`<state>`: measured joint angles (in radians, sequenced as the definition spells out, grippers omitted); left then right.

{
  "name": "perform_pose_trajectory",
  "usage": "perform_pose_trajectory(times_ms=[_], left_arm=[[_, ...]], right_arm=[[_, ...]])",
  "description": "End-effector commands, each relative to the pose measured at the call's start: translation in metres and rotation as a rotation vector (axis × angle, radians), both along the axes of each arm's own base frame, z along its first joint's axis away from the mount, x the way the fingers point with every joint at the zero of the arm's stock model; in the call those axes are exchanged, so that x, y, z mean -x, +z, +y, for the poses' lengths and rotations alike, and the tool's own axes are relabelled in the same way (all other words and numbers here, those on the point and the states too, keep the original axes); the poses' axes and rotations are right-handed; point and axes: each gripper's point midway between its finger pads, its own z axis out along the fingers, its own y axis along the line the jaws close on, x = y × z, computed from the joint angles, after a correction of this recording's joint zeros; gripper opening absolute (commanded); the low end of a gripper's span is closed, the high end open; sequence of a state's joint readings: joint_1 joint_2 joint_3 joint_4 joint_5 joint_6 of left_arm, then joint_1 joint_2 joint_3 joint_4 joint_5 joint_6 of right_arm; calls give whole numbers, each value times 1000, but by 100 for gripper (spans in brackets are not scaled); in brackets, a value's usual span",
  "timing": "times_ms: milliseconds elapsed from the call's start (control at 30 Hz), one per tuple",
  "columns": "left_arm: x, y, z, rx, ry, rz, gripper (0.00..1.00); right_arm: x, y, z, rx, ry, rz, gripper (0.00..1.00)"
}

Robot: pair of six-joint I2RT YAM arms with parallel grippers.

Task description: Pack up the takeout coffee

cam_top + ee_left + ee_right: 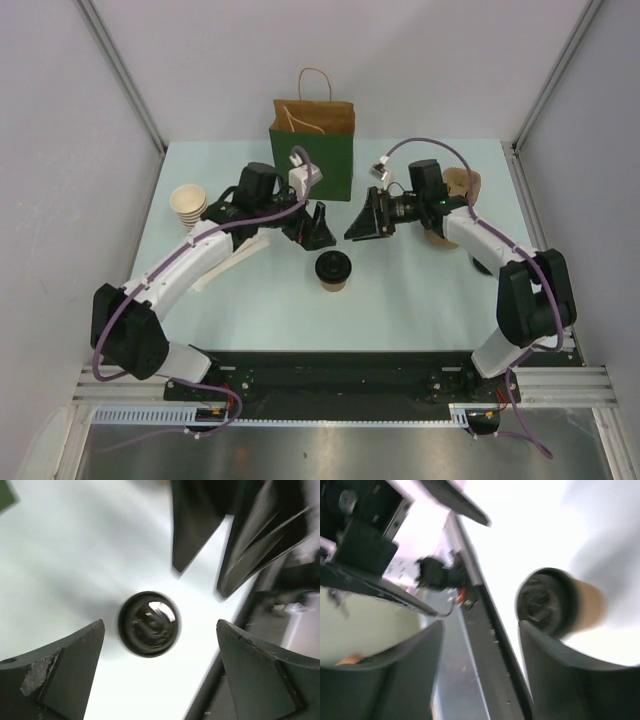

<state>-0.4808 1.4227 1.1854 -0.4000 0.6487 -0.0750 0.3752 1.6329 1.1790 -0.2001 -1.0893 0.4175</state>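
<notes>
Takeout coffee (333, 270): upright on the bench (420, 310), black lid on, near the middle, gripped by nothing.
Left claw (311, 230): jaws spread wide and empty, hanging just behind the cup and a touch to its left. Own wrist view looks straight down on the lid, with bare bench on either side of it.
Right claw (364, 224): jaws parted, nothing between them, just behind the cup and to its right, tips pointing at the left claw. Own wrist view is blurred, with the cup off to one side of the jaws.
Green paper bag (312, 150): standing at the far side, mouth open, handles up.
In the way: both claws, close together, sitting between cup and bag.
Stack of paper cups (188, 205): far left, beside the left arm, well apart from the coffee.
Pulp cup carriers (462, 186): far right, partly hidden behind the right arm.
Pale flat strips (235, 262): under the left forearm, too unclear to name.
</notes>
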Motion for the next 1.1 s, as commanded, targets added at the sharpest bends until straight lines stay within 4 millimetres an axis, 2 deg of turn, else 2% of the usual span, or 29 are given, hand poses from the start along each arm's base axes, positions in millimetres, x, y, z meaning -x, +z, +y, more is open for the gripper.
perform_pose_trajectory(times_ms=[0, 33, 67, 133, 167, 300, 433, 700, 1067], left_arm=[[-6, -16, 17, -301, 43, -202, 100], [-5, -18, 15, -322, 43, -219, 100], [1, -21, 8, -340, 20, -239, 100], [4, -31, 4, -383, 2, -246, 100], [10, -34, -2, -397, -20, -245, 99], [15, -50, -12, -431, -55, -213, 99], [18, -66, -22, -460, -81, -192, 99], [15, -79, -31, -479, -93, -180, 99], [13, -86, -35, -482, -95, -181, 82]], right_arm=[[-28, 4, -39, 129, -168, -120, 76], [-30, 8, -45, 142, -195, -139, 81], [-33, 7, -53, 163, -219, -151, 93], [-39, 10, -67, 188, -268, -169, 100], [-41, 12, -72, 196, -280, -184, 100], [-42, 15, -82, 220, -308, -212, 100], [-40, 16, -81, 209, -305, -199, 100], [-40, 17, -79, 193, -294, -188, 100], [-40, 15, -79, 188, -291, -173, 100]])
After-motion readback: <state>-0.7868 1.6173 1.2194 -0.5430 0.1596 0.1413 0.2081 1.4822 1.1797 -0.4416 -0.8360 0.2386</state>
